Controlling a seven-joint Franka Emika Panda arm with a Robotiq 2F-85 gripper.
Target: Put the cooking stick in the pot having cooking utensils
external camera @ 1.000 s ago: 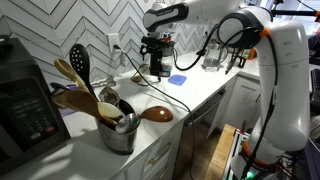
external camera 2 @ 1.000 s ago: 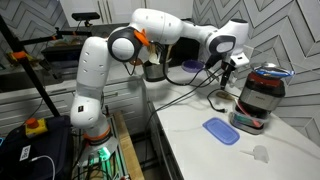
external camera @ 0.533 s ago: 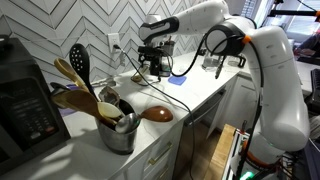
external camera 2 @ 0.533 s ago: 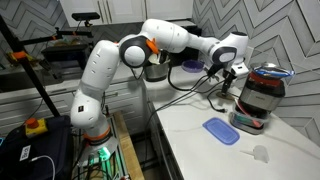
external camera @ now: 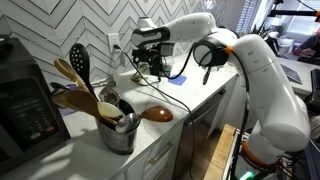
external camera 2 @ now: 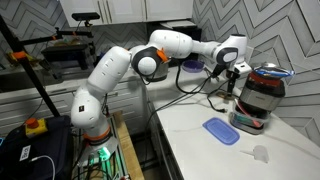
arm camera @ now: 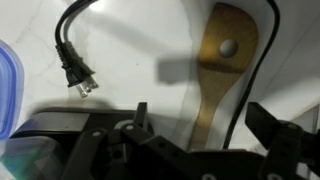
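White tabletop (external camera: 205, 90) below a herringbone tile wall (external camera: 60, 25). Cooking stick (arm camera: 222, 60) lies flat on the tabletop, its oval head with a small hole pointing away from the gripper (arm camera: 203, 122) and its handle running in between the fingers. Jaws spread — one finger on either side of the handle, contact not evident in the wrist view. Black plug (arm camera: 78, 77) lies near the stick, apart from it. Pot (external camera: 118, 135) stands well apart from the stick, with utensils (external camera: 78, 62) sticking out of it.

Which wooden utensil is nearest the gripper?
The light tan cooking stick, flat on the counter below the gripper; the others are at the pot.
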